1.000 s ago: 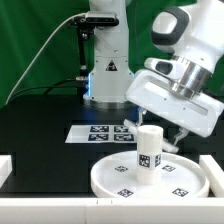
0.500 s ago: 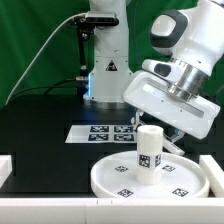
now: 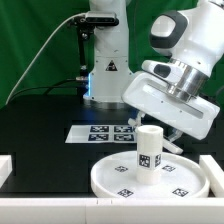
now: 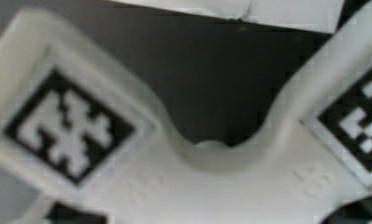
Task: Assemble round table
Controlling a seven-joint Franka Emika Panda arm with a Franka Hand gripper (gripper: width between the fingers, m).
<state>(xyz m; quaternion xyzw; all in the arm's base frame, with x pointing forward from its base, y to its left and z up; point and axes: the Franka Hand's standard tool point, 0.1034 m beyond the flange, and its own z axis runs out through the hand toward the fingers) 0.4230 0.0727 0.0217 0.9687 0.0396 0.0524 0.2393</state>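
- The disc [image 3: 102, 181] lies flat on the black counter [image 3: 40, 128] at the near edge of the exterior view, about 6 o'clock in that picture, rim upward, with tags on its floor.
- The post [image 3: 148, 150] stands upright on the disc, near its middle. Its long axis is vertical, and a tag faces the camera.
- The gripper [image 3: 170, 134] hangs just behind the post, at about 1 o'clock from the post's top, under a wide white hand that tilts down toward the exterior view's right. The post and the hand partly hide its fingers, which are wide apart, and I cannot tell whether it is closing or closed on something.
- The cross piece [image 4: 218, 168] fills the wrist view. Two of its arms carry tags, and the rounded notch between them sits close under the camera. In the exterior view it is partly hidden, and no contact with the fingers can be made out.
- My judgement is that the coming move turns on the cross piece lying directly beneath the gripper, very near, with its arms spreading to either side. The post it must join is a short way off at 7 o'clock from the gripper, toward the camera.
- The marker board [image 3: 95, 132] lies flat farther back, at about 10 o'clock from the post.
- The arm's base [image 3: 105, 62] stands farthest away, at 12 o'clock, before the green backdrop.
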